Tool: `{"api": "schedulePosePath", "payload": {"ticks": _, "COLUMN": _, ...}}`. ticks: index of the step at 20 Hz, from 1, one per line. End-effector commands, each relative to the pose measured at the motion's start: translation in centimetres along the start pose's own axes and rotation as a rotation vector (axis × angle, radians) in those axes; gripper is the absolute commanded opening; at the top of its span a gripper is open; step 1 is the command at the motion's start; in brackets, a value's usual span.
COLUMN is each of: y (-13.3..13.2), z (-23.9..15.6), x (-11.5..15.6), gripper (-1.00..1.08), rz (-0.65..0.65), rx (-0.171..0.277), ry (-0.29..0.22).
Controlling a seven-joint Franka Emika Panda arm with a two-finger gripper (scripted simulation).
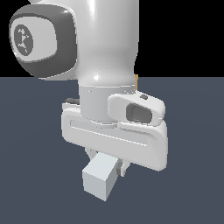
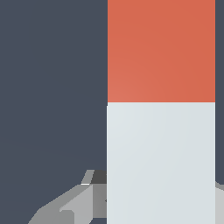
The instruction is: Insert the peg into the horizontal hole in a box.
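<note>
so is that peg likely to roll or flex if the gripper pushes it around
Probably not. The peg shows flat faces and square edges, so it should slide, not roll. Its straight, blocky look suggests it is stiff. The gripper seems to hold it near its white end, so the long bar may lever.

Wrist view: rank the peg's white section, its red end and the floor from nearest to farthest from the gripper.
1. Peg's white section: clamped in the gripper.
2. Red end: farther along, past the white.
3. Floor: in the background; farthest, behind the red end.
</note>
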State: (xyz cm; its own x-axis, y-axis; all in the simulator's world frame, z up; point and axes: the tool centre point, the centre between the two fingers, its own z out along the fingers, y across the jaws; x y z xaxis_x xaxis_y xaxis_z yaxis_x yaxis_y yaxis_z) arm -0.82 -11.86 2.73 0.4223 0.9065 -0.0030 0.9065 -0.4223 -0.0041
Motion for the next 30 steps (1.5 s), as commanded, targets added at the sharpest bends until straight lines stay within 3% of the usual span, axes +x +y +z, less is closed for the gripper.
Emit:
{"api": "schedulePosePath", "payload": {"ticks": 1, "y": 0.4, "z": -0.8, "x": 1.9, "gripper": -1.00, "rz": -0.041, "rx": -0.005, "ry": 0.001}}
{"api": "schedulePosePath", "payload": {"ticks": 5, "y": 0.8, "z": -2.3, "x": 6.1, "gripper": -1.00, "rz": -0.136, "rx": -0.006, "ry": 0.000}}
{"api": "schedulePosePath", "payload": {"ticks": 9, "y": 0.7, "z": -4.3, "x": 12.0, "gripper": -1.00, "rz": -0.268, "rx": -0.006, "ry": -0.001}}
{"api": "schedulePosePath", "payload": {"ticks": 14, "y": -0.5, "z": -6.6, "x": 18.9, "gripper": -1.00, "rz": -0.423, "rx": -0.006, "ry": 0.000}}
{"api": "schedulePosePath", "payload": {"ticks": 18, "y": -1.7, "z": -7.9, "x": 22.7, "gripper": -1.00, "rz": -0.513, "rx": -0.006, "ry": 0.000}}
{"api": "schedulePosePath", "payload": {"ticks": 23, "y": -2.8, "z": -8.8, "x": 25.2, "gripper": -1.00, "rz": -0.575, "rx": -0.005, "ry": 0.001}}
{"api": "schedulePosePath", "payload": {"ticks": 30, "y": -3.0, "z": -8.7, "x": 25.5, "gripper": -1.00, "rz": -0.582, "rx": -0.002, "ry": 0.001}}
